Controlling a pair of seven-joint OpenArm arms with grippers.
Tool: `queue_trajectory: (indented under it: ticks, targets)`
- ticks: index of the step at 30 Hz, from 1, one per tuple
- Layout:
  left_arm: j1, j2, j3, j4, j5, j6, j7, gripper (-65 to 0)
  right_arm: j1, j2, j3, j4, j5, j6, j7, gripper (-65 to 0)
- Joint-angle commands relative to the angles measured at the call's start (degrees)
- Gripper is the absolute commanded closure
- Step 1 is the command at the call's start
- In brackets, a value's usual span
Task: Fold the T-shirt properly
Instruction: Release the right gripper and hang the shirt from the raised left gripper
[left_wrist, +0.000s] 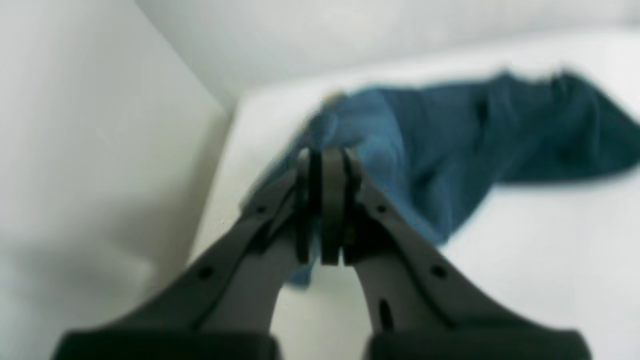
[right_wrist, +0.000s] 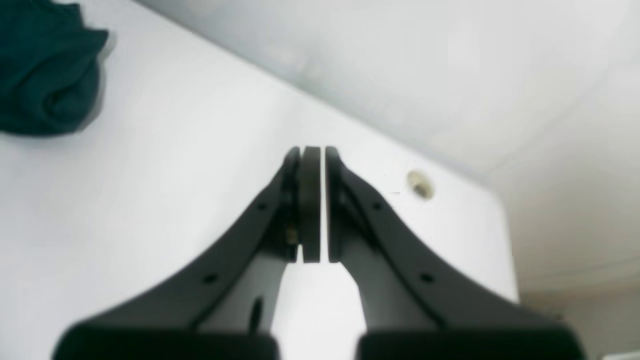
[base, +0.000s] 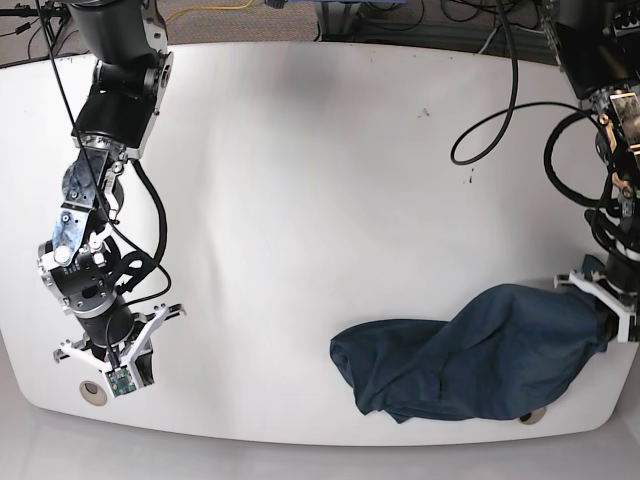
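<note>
1. The T-shirt (base: 470, 350) lies bunched in a long heap near the front edge of the counter (base: 320, 180), toward the left arm's side, not yet spread flat.
2. The left claw (left_wrist: 327, 165) is clamped shut on a lighter-looking edge of the shirt, with cloth draping past the pads. The right claw (right_wrist: 310, 160) is closed on nothing and hangs over bare counter, well apart from the shirt.
3. The step in hand looks like drawing the cloth out flat. To do it well, the left claw should lift only enough to free the bunch, then pull steadily along the counter so folds open rather than drag as a lump.
4. The right claw would do best to open and take an opposite edge, so the cloth is tensioned between two points.
5. The base view alone shows the whole heap and both arms. The left wrist view alone shows the pinch. The right wrist view shows a rolled end of the shirt far off, and a small round fitting (right_wrist: 420, 184) by the counter's corner.
</note>
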Motion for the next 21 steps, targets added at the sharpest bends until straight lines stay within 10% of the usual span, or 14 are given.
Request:
queue_trajectory:
  ticks: [1,21]
  targets:
    - [2.5,-1.2,-2.3,1.7,0.4,-1.5,-1.4,-0.1,1.1,-0.7,0.0,-0.2,0.1,-0.4,1.9,-0.6]
    - [27.2,2.6,-19.2,1.9,0.6,-10.7,-1.4,0.0,9.8,-7.4,-0.2,-30.1,0.6,-0.4,4.9,-7.1]
